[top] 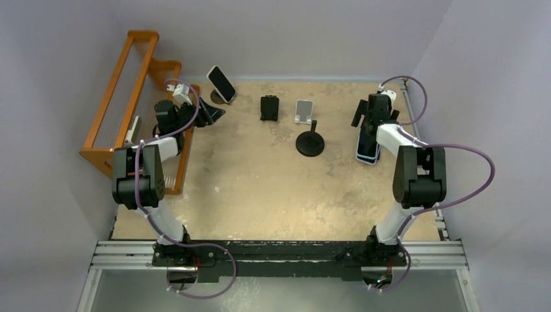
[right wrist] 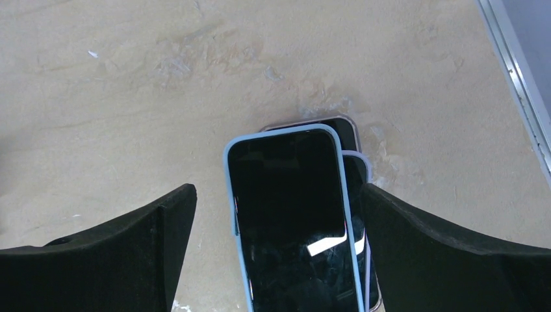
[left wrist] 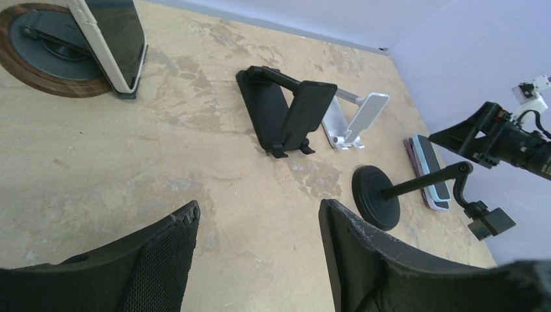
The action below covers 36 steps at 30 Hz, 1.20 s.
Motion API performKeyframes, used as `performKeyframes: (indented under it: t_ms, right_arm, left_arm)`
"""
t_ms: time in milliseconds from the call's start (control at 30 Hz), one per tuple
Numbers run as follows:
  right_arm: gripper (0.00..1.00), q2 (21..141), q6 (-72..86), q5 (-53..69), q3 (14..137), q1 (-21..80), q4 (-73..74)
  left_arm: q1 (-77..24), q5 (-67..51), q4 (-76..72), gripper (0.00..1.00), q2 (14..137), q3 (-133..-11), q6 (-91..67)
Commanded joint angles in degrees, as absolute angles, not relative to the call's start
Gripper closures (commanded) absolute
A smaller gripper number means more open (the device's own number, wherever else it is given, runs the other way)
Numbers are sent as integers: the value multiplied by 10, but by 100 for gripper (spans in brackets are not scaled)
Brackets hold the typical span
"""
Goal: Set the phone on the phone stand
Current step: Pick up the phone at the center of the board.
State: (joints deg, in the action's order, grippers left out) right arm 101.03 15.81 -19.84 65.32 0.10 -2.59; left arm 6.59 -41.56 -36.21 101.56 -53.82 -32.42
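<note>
Two jaw pairs spread, empty | right gripper (right wrist: 278,195) straddles blue-cased phone (right wrist: 292,234), long axis across closing line | left gripper (left wrist: 258,207) well apart

No legible text, label, brand or number anywhere in view.

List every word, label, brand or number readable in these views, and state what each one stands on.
No text can be read in any view.
Blue-cased phone, top of the stack: screen dark, no print.
White-cased phone, propped up: screen dark, nothing legible.
Black stand, white stand, round-base stand: no markings visible.
Orange rack: no label seen.
</note>
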Motion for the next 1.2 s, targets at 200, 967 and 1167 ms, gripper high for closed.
performKeyframes:
  t_ms: [200, 967, 1167]
  right_arm:
    - [5, 1038, 150, -219, 659, 1, -31]
    - [37, 1075, 159, -224, 663, -15, -19]
    - [50, 1049, 162, -201, 656, -15, -34]
  left_arm:
    - [59, -460, -363, 34, 1000, -547, -322]
    - [52, -478, -361, 34, 996, -543, -321]
    - [-16, -483, -439, 34, 982, -493, -356]
